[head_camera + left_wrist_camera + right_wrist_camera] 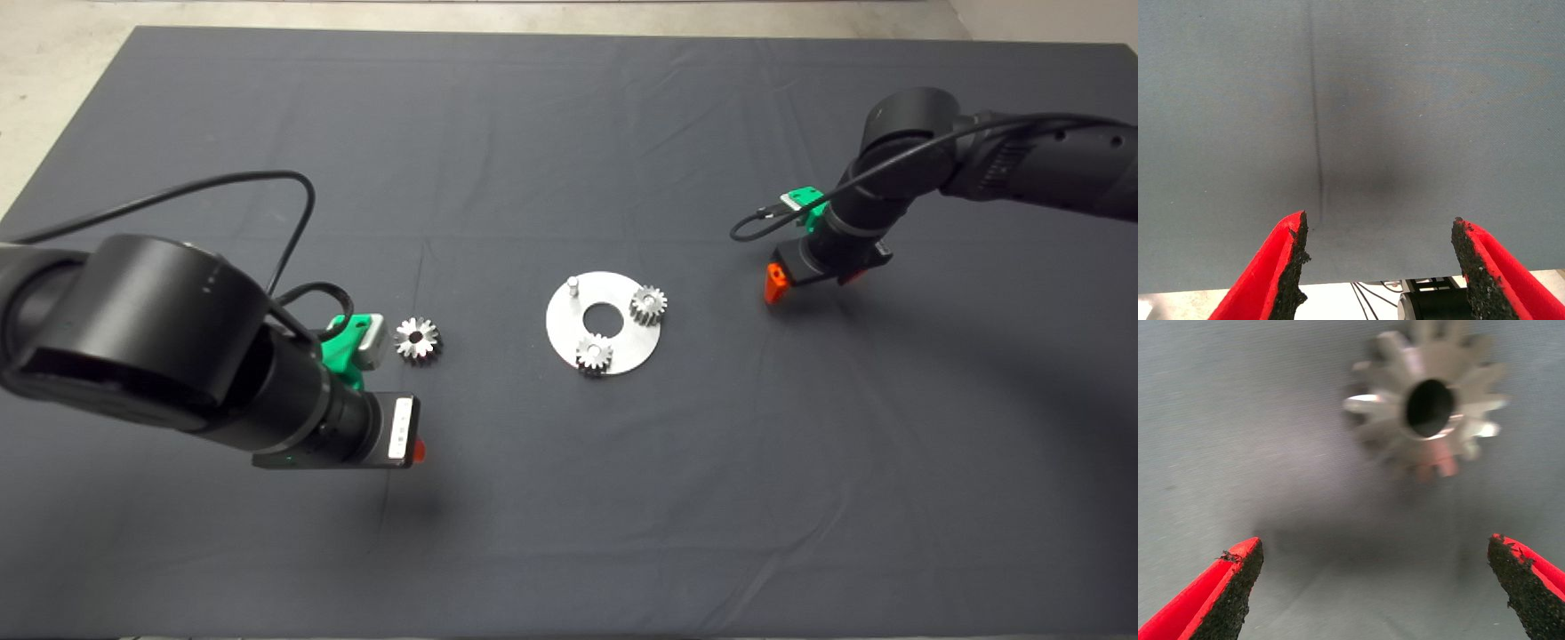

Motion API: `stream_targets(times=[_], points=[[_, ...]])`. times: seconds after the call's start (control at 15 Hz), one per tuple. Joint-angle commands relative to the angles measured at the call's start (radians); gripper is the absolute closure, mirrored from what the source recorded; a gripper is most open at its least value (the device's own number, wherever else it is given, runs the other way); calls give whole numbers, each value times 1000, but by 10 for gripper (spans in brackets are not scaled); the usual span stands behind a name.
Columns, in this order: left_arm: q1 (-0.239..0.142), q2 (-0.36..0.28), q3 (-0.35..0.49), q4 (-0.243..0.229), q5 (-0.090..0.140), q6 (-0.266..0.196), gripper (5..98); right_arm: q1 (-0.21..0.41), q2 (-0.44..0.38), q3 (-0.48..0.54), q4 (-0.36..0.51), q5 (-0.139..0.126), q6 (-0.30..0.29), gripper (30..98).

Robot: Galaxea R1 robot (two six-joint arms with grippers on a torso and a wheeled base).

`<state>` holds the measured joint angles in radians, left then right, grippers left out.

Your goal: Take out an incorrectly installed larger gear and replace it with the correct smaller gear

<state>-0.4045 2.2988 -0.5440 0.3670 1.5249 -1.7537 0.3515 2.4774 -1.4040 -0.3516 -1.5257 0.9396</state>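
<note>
The larger gear (417, 339), bright silver with a dark centre hole, lies flat on the mat left of the round steel plate (613, 333). The plate carries two small gears (649, 305) (594, 355) and one bare peg (573, 285). My left gripper (414, 450) hangs near the larger gear, on the side towards the mat's front edge, open (1378, 223) over bare mat. My right gripper (813, 283) is right of the plate and open (1375, 543). The smaller gear (1428, 413) lies on the mat just ahead of its fingers. In the head view that gripper hides this gear.
The dark mat (569, 533) has shallow creases. Pale floor (53, 80) shows past its far left corner. A black cable (267, 178) loops above the left arm. The mat's edge and some cables (1371, 293) show between the left fingers.
</note>
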Motion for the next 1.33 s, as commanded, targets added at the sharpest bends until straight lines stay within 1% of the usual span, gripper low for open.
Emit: stream_targets(times=[0.0,0.07,0.33,0.53,0.67,0.8,0.87,1.27], points=[[-8,36,-2,16,57,-26,499,15,4,32,3,-70,33,395],[-8,38,-3,18,57,-27,499,15,5,40,-20,-73,33,395],[-7,35,-3,23,57,-27,499,32,7,36,-49,-73,22,395],[-7,32,-2,23,57,-27,499,31,8,29,-128,-73,25,395],[-7,32,0,23,57,-27,499,32,5,24,-149,-73,19,395],[-7,30,7,23,58,-27,499,37,-2,24,-197,-73,19,395],[-7,32,7,23,58,-27,499,50,-6,24,-209,-71,19,395],[-7,26,0,24,58,-27,499,46,-8,33,-214,-73,28,395]])
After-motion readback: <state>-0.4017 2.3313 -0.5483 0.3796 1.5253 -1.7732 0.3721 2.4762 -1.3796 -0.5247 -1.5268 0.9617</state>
